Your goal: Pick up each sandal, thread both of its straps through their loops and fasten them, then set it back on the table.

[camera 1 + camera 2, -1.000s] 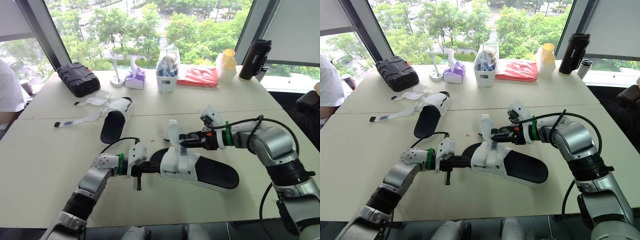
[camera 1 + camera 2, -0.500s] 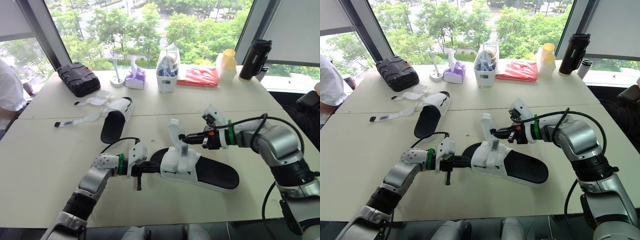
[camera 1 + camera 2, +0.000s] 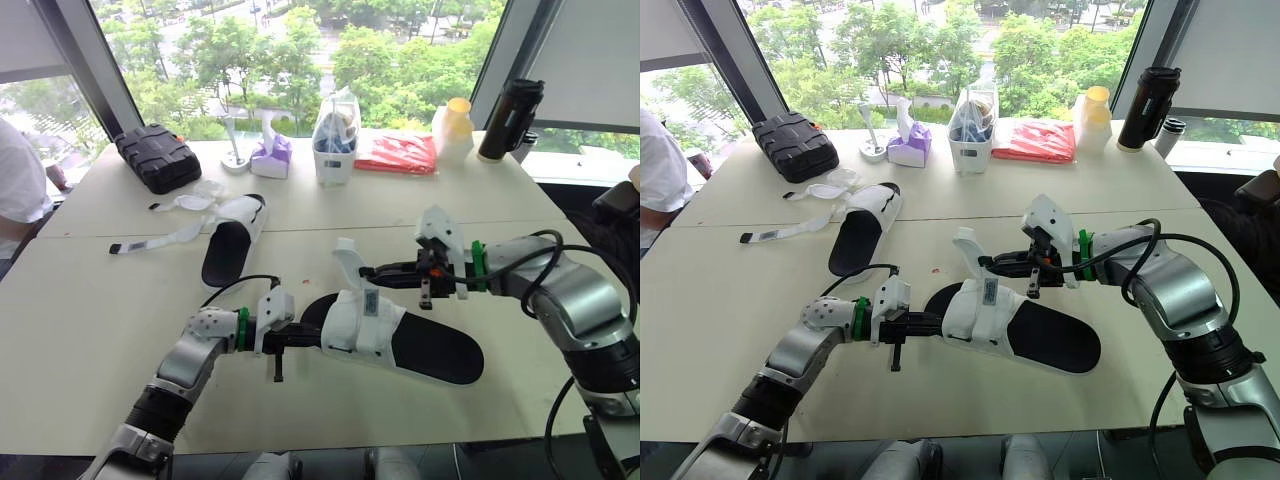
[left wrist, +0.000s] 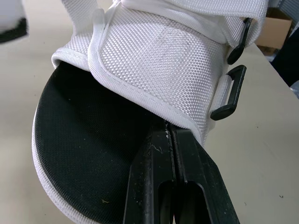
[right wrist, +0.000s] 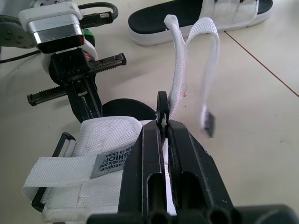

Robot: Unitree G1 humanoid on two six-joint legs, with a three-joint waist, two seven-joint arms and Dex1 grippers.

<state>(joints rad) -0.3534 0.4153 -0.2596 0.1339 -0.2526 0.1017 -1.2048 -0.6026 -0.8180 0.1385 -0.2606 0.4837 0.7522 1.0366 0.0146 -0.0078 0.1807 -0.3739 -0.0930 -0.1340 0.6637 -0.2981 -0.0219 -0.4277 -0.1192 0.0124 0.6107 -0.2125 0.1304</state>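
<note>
Item: black-soled sandal with white woven upper (image 3: 405,335), lying on the pale table (image 3: 90,330) at centre frame. Its long axis runs across the picture, from left of centre to lower right. The left gripper (image 3: 316,340) comes in from the left, along that axis, with its fingers pressed together on the edge of the white upper at the left end. The right gripper (image 3: 366,271) reaches in from the right, above the upper, with its fingers closed narrow on the white webbing strap (image 3: 346,262). The strap stands up from the far side of the upper, its free end curling over. A black plastic loop (image 5: 162,105) sits just beyond the right fingertips; whether the strap already passes through it cannot be told. A further unthreaded loop (image 4: 228,94) hangs on the near side of the upper. Judgement: the right arm is nearer the strap, so the pull is its job while the left steadies. Second sandal of the same make (image 3: 232,240), upper left of centre, has its straps trailing loose and is untouched.
</note>
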